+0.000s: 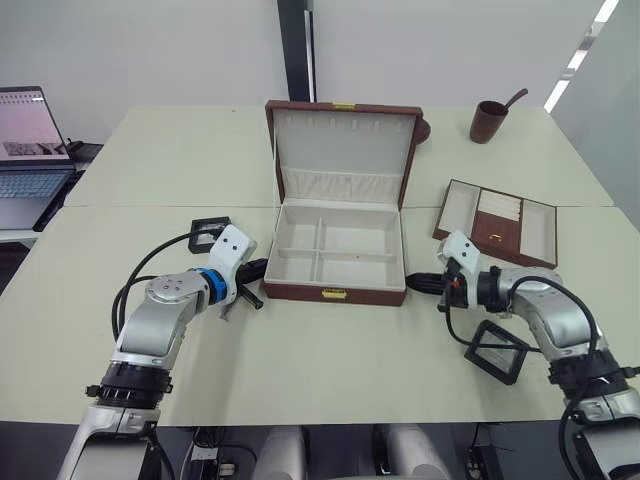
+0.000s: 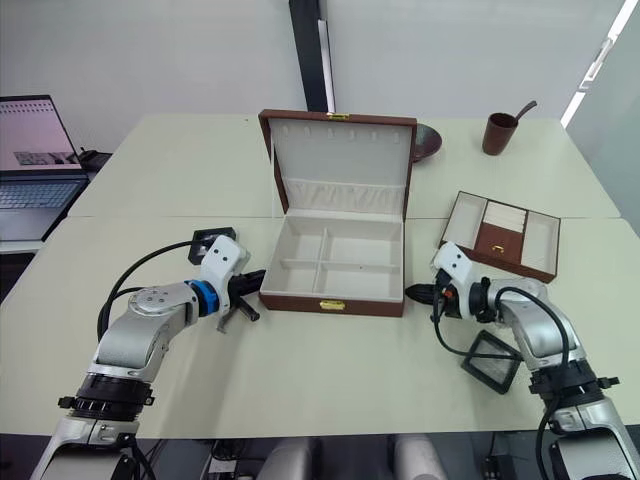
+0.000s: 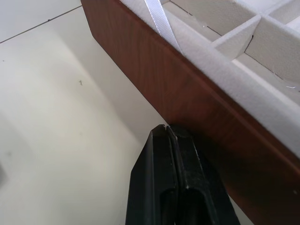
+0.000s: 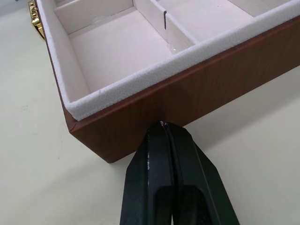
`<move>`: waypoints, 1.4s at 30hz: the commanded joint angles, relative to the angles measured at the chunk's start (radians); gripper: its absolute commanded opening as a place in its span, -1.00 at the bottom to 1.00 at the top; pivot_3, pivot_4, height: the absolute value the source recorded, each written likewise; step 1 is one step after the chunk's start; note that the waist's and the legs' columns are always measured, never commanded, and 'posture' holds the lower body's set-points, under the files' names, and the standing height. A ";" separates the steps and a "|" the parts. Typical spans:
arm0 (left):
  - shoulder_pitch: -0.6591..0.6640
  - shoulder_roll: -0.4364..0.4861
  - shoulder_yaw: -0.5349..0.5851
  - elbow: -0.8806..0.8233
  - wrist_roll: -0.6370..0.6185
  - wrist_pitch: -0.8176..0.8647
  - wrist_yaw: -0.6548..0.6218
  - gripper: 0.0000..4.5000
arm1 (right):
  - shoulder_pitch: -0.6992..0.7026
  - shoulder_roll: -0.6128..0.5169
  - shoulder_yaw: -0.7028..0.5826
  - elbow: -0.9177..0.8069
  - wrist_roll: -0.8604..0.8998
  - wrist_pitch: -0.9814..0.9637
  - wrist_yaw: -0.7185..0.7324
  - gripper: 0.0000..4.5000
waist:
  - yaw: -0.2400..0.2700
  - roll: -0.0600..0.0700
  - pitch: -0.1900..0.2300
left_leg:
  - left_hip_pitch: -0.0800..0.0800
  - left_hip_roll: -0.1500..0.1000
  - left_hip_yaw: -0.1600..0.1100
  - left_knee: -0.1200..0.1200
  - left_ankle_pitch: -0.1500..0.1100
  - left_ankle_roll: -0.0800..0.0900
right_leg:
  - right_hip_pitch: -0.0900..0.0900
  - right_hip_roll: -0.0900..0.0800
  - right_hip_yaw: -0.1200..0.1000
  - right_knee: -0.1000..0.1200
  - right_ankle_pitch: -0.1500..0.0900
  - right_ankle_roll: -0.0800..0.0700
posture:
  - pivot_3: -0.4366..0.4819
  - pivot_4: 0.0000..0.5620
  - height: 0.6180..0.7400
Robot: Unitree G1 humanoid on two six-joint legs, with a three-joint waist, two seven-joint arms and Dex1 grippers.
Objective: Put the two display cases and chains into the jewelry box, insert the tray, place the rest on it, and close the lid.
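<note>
The box [image 1: 340, 262] sits open between both grippers, lid [image 1: 342, 150] upright, compartments empty as far as I can see. My left gripper [image 1: 258, 298] is closed on nothing, tips against the box's left wall; my right gripper [image 1: 415, 286] is likewise closed and empty, at the right wall. One case [image 1: 208, 232] lies just behind my left wrist, the other [image 1: 500, 350] beside my right forearm. The tray [image 1: 497, 222] rests beyond the right gripper. I cannot make out the chains.

Risk — closed tips this near could shove the box askew, and a forearm sweep could drag a case. No legible labels or writing.
</note>
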 commanded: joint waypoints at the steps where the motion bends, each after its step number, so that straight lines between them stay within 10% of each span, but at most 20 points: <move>1: 0.023 -0.020 -0.050 -0.063 -0.019 0.012 -0.052 -1.00 | -0.014 0.008 -0.009 -0.023 0.012 -0.019 -0.010 -0.98 | 0.000 0.000 0.000 | 0.000 0.000 0.000 0.000 0.000 0.000 | 0.000 0.000 0.000 0.000 0.000 0.000 | -0.05 -0.47 1.00; 34: 0.045 0.061 0.146 -0.034 -0.073 -0.023 -0.054 -1.00 | -0.034 -0.079 -0.137 0.087 0.085 -0.036 0.029 -0.98 | -0.001 0.000 0.000 | 0.000 0.000 0.000 0.000 0.000 0.000 | 0.000 0.000 0.000 0.000 0.000 0.000 | -0.05 -0.47 1.00; 37: 0.066 0.100 0.225 -0.038 -0.129 -0.041 -0.103 -1.00 | -0.011 -0.130 -0.184 0.102 0.114 -0.047 0.073 -0.74 | -0.001 0.000 0.000 | 0.000 0.001 0.000 -0.001 0.000 0.000 | 0.000 0.000 0.000 0.000 0.000 0.000 | -0.05 -0.47 1.00; 42: 0.152 0.248 0.388 0.028 -0.176 -0.042 -0.186 -0.45 | 0.064 -0.256 -0.343 0.111 0.203 -0.032 0.153 -0.16 | -0.002 0.000 0.000 | 0.000 0.001 0.001 -0.001 0.000 0.000 | 0.000 0.000 0.000 -0.001 0.000 0.000 | -0.05 -0.47 1.00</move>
